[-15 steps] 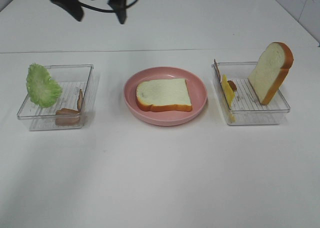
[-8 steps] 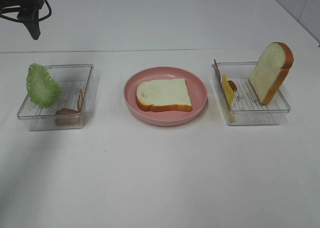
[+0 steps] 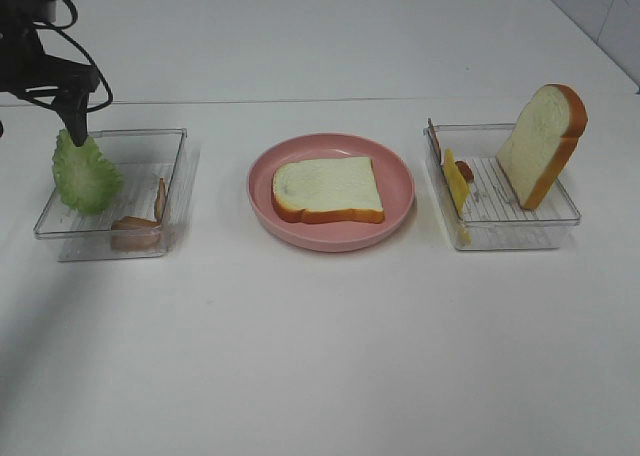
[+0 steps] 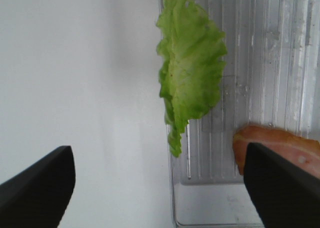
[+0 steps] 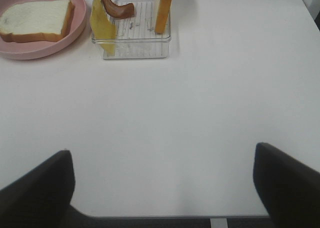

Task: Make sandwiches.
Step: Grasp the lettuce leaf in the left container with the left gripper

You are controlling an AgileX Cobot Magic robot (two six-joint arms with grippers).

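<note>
Lettuce (image 3: pixel 88 171): ruffled leaf in left ribbed clear tray (image 3: pixel 150 133)
Bread (image 3: pixel 328 186): flat white slice on round pink plate (image 3: pixel 400 191)
Left gripper (image 4: pixel 157 155): gaping, empty, newly down over lettuce
Right gripper (image 5: pixel 161 155): gaping, empty

a plain white table (image 3: pixel 320 356) fills the room.

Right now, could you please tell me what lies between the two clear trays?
A pink plate holding one bread slice, lying flat; the exterior high view shows it.
</note>
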